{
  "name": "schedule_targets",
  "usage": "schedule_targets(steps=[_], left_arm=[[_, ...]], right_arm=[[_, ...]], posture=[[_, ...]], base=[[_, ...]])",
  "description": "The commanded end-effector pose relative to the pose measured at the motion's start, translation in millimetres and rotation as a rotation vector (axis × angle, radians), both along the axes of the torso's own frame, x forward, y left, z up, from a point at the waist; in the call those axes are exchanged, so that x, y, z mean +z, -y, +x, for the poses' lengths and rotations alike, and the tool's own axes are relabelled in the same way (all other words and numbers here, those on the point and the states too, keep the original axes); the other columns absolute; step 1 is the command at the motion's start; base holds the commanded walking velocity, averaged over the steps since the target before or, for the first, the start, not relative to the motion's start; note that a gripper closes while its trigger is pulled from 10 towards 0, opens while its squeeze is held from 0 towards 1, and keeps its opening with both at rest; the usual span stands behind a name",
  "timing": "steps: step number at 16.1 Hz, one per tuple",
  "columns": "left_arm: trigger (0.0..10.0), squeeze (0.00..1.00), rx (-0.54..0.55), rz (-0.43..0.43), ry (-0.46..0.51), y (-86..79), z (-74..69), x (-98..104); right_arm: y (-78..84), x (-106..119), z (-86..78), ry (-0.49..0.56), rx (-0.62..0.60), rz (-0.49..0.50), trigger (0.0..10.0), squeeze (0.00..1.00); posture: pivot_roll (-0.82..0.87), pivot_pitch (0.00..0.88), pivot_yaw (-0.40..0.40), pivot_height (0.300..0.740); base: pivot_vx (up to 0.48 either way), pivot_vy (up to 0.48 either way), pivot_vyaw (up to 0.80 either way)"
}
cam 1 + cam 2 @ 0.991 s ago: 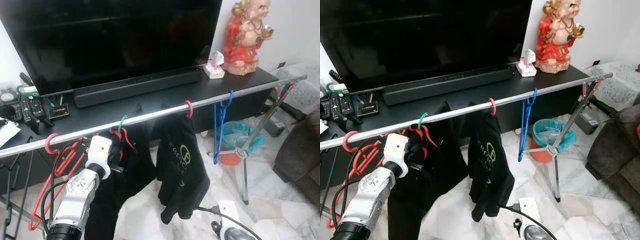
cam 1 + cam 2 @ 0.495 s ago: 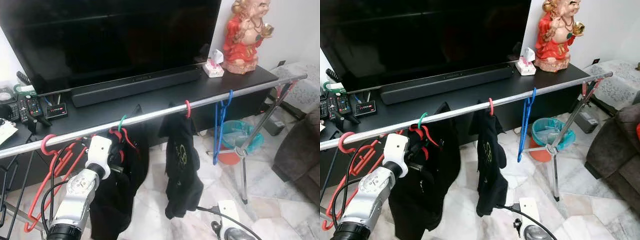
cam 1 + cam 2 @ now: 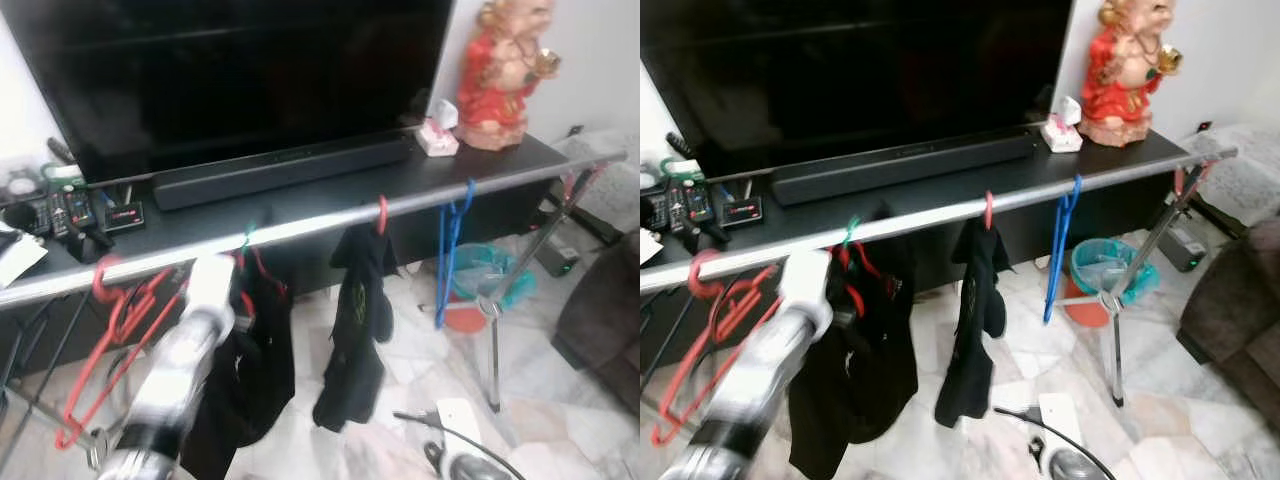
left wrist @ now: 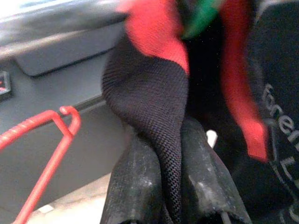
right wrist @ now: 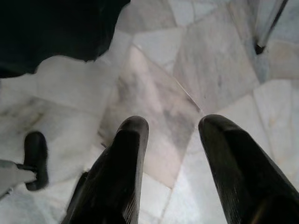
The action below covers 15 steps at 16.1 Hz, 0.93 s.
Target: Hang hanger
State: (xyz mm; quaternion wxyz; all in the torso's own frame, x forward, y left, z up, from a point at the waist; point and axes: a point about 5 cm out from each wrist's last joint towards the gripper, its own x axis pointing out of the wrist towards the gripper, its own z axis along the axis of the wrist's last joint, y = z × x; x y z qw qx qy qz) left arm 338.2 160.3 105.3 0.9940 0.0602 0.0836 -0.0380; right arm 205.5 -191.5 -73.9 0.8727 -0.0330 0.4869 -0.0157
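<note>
Black fabric of a dark garment (image 4: 149, 102) is pinched between the fingers (image 4: 135, 186) of the left gripper (image 4: 161, 196), which are pressed together on the cloth. That garment is carried on a green hanger (image 3: 262, 275), seen just above and beyond the fingertips in the left wrist view. The hook is placed at a silver rail (image 3: 300, 226); whether it rests fully over the rail cannot be told through the blur. The left arm (image 3: 180, 365) is raised below the rail. Beside it on the robot's left, empty red hangers (image 3: 115, 330) are hung from the rail. On the other side, a second dark garment (image 3: 355, 330) is hung on a red hook (image 3: 382, 213), and a blue hanger (image 3: 448, 250) farther along. The right gripper (image 5: 168, 154) is held low over the marble floor (image 5: 154, 70), its fingers spread apart with nothing between them.
</note>
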Motion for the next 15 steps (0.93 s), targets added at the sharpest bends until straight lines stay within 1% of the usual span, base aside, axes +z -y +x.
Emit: schedule_targets(steps=[1, 3, 4, 7, 11, 13, 15], left_arm=[[10.0, 0.0, 0.071, 0.017, 0.034, -10.8, 5.7, 10.9], [10.0, 0.0, 0.099, 0.017, 0.029, -17.5, 5.1, 10.2], [10.0, 0.0, 0.107, 0.008, 0.026, -18.3, 5.2, 10.0], [10.0, 0.0, 0.115, 0.021, 0.002, -15.4, 8.8, 9.9], [10.0, 0.0, 0.086, 0.054, -0.069, -16.4, 4.1, 5.3], [10.0, 0.0, 0.087, 0.071, -0.148, -20.6, -1.2, -0.6], [10.0, 0.0, 0.058, 0.07, -0.188, -20.0, -6.1, -1.1]], right_arm=[[4.4, -1.9, -4.7, -0.012, -0.013, -0.004, 10.0, 0.0], [4.4, -1.8, -4.5, -0.011, -0.014, -0.004, 10.0, 0.0], [4.1, -1.8, -4.3, -0.011, -0.013, -0.004, 10.0, 0.0], [3.3, -1.8, -4.2, -0.011, -0.015, -0.002, 10.0, 0.0], [2.9, -2.0, -4.4, -0.012, -0.014, -0.001, 10.0, 0.0], [2.4, -2.0, -4.3, -0.012, -0.015, 0.0, 10.0, 0.0], [2.6, -2.0, -4.3, -0.013, -0.014, -0.001, 10.0, 0.0]], posture=[[0.06, 0.0, -0.045, 0.74], [0.06, 0.0, -0.045, 0.74], [0.06, 0.0, -0.044, 0.74], [0.06, 0.0, -0.041, 0.74], [0.06, 0.0, -0.039, 0.74], [0.06, 0.0, -0.038, 0.74], [0.07, 0.0, -0.039, 0.74]], base=[[0.0, 0.0, 0.0], [0.0, 0.0, 0.0], [0.0, 0.0, 0.0], [0.0, 0.0, 0.0], [0.0, 0.0, 0.0], [0.0, 0.0, 0.0], [0.0, 0.0, 0.0]])
